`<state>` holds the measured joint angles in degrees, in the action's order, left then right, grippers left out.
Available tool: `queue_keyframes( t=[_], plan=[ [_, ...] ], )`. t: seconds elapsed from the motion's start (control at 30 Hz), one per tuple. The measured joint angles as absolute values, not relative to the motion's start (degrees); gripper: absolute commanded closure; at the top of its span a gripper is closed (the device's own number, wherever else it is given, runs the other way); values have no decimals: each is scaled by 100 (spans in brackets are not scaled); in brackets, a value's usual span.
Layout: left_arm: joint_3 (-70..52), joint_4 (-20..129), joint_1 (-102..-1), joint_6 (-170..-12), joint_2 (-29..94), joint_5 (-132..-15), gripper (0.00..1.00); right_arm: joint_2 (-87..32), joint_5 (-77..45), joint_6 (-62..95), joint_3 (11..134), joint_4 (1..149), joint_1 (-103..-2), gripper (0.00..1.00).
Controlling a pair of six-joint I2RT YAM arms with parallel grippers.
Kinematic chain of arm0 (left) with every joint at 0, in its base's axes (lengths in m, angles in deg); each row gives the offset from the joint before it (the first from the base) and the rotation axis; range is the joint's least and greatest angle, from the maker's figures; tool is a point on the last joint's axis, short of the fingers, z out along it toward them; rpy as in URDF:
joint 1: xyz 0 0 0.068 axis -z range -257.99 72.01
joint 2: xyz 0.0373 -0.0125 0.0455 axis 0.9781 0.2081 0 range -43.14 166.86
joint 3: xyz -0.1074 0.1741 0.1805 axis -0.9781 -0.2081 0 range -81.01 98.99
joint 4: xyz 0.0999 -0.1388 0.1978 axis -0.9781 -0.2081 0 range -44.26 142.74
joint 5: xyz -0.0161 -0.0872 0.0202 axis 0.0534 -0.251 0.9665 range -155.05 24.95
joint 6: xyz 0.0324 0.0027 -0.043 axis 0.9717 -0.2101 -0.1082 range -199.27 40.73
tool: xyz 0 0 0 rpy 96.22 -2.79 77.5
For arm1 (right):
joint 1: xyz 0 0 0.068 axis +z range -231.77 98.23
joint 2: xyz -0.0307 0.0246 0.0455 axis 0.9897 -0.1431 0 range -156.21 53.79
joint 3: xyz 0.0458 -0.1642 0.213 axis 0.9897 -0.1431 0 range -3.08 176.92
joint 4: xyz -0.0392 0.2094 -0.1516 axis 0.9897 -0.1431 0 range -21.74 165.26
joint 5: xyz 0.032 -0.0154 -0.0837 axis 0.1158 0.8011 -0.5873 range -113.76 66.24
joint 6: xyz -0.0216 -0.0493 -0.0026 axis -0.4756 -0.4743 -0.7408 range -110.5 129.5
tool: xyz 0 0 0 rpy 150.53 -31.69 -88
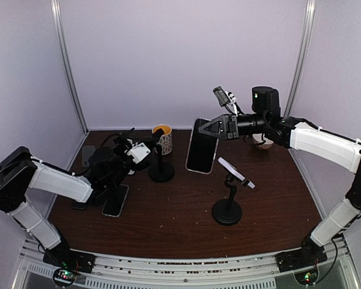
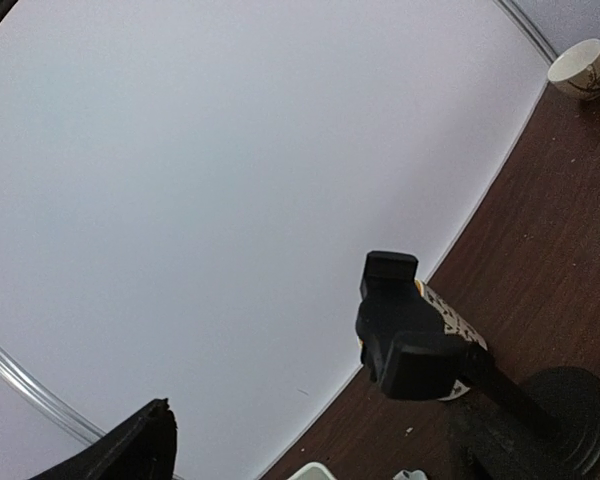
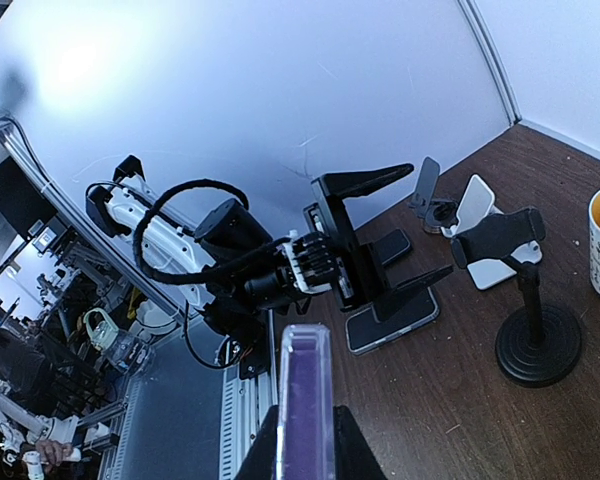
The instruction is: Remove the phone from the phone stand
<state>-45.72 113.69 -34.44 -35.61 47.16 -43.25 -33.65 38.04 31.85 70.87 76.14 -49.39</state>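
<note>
Clearly two stands (image 1: pixel 162 172) (image 1: pixel 227 212) — one phone (image 1: pixel 201 150) in right claw (image 1: pixel 206 127).

Phone (image 1: pixel 201 147): dark slab in a clear-edged case, upright, raised off the desk (image 1: pixel 271 198), top edge pinched by the right gripper (image 1: pixel 204 127). Second phone (image 1: pixel 115 200): flat on the desk, left side. Left stand (image 1: pixel 161 170): black, round base, cradle bare. Right stand (image 1: pixel 227 208): black, head white and tilted.
</note>
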Motion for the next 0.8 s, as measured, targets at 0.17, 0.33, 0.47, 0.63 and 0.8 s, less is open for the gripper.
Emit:
queue_keyframes(
  t=[0.17,0.33,0.47,0.63,0.8],
  plan=[
    [-4817,10901,-3280,-3996,4083,-4286,2,-3365,3706,3187,7087,7575,-4939,100],
    [-4729,9402,-2930,-5145,3278,-4076,2,-3370,3496,3183,7094,7405,-4939,100],
    [-4413,7939,-2920,-6326,2524,-4115,2,-3370,3162,3207,7096,7282,-4939,100],
    [-3999,6630,-2922,-7497,1755,-4539,2,-3370,2580,3491,7096,7291,-4856,100],
    [-3263,5328,-2922,-8406,1624,-5051,2,-3372,2078,3655,7096,7284,-4563,100]
  ],
)
